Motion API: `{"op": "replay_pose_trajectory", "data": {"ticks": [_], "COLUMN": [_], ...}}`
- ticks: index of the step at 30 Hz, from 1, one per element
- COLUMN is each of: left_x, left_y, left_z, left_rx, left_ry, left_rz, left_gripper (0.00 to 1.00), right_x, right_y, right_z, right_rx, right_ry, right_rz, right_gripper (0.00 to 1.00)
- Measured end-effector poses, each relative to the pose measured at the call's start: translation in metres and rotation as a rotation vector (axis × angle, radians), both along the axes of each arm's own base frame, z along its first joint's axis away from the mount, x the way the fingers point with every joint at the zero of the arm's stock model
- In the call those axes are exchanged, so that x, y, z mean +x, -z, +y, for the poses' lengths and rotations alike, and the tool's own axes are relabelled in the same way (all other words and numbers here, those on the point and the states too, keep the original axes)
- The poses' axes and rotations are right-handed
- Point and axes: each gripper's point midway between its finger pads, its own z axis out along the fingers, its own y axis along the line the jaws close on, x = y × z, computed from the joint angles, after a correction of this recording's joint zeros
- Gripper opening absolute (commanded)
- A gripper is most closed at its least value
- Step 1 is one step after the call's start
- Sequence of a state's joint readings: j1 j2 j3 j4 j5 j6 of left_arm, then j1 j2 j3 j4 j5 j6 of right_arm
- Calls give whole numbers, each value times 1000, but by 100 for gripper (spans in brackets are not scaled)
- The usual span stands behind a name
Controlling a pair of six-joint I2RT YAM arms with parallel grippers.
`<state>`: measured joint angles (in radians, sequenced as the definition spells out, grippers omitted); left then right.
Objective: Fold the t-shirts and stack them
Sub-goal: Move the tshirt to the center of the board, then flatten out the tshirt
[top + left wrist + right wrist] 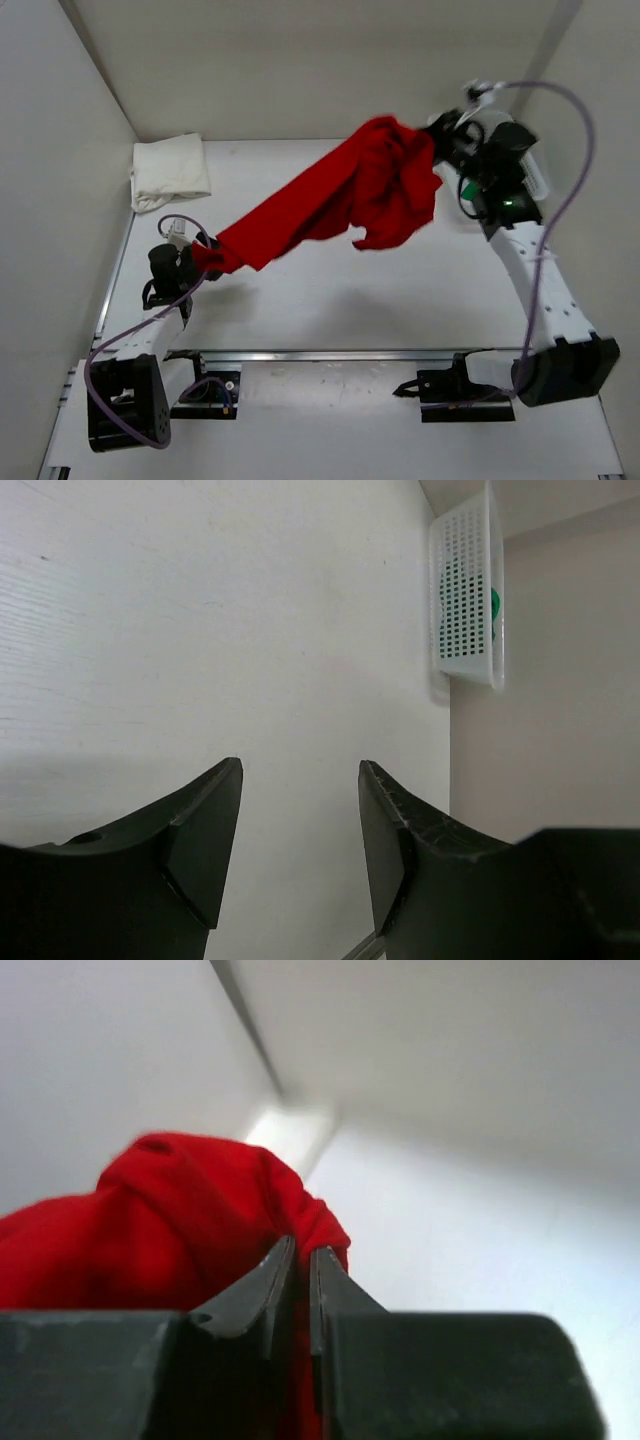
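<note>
- Black right claw (pixel 302 1252) (pixel 437 135): raised high over the far right of the counter (pixel 330 310). Its two fingers are pressed almost together, with a fold of red cloth pinched between the tips.
- Red t-shirt (pixel 370 185) (pixel 150 1230): off the counter and in the air. The bunched upper end is caught in the right claw. From there the body hangs in loose folds, and one long band slopes down and leftward toward the left arm.
- Lower end of the red t-shirt: in the overhead view it overlaps the left claw (pixel 190 258) (pixel 300 765). From that view I cannot tell whether cloth and claw touch.
- Left claw: low over the near left of the counter. Its own camera shows the fingers spread well apart, with only bare counter in the gap and no red cloth between them.
- Cream-white t-shirt (pixel 170 172): folded into a small pad. It lies flat in the far left corner of the counter, close to the left wall and well apart from both claws.
- Basket (pixel 465 580): white plastic mesh, seen from the left wrist at the far side of the counter against the wall.
- Green t-shirt (pixel 494 602): inside the basket. Only a green patch shows through the mesh holes, too small to tell its shape or fold.
- Counter: pale and matt, enclosed by plain light walls at the left, back and right.
</note>
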<state>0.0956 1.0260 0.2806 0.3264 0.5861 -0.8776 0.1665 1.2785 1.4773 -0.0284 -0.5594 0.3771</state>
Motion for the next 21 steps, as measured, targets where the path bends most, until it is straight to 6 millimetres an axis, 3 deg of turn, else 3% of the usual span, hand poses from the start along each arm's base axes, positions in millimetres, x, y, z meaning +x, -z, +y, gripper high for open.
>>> {"op": "replay_pose_trajectory", "data": {"ticks": [1,2,3,4,5,7,9,12,13,15,17,21], "left_x": [1,0,0,-1,-1,-2,-2,-5,-8,-14,-24,-53], "left_y": [-1,0,1,3,5,9,13,19,22,21,12,-2], "left_z": [4,6,7,8,8,9,9,-1,-10,-40,-81,-150], "left_rx": [0,-4,-7,-10,-13,-14,-12,32,65,153,244,373], "left_ry": [-11,-16,-18,-20,-22,-25,-26,3,33,134,268,492], "left_rz": [-1,5,12,21,29,47,62,75,82,76,21,-91], "left_gripper": [61,61,61,61,61,61,61,63,64,65,68,80], "right_x": [7,12,18,17,7,-16,-24,-19,-18,-23,-35,-74], "right_y": [41,105,165,233,294,364,381,361,351,334,330,363], "right_z": [0,-2,-4,-11,-18,-33,-41,-41,-39,-35,-30,-31], "right_rx": [0,3,0,-1,-4,-17,-33,-66,-80,-107,-130,-209], "right_ry": [-11,-20,-15,8,35,89,136,192,210,234,247,277], "right_rz": [75,206,340,505,667,891,958,860,815,738,694,747], "right_gripper": [11,18,39,52,54,56,57,55,48,29,18,10]}}
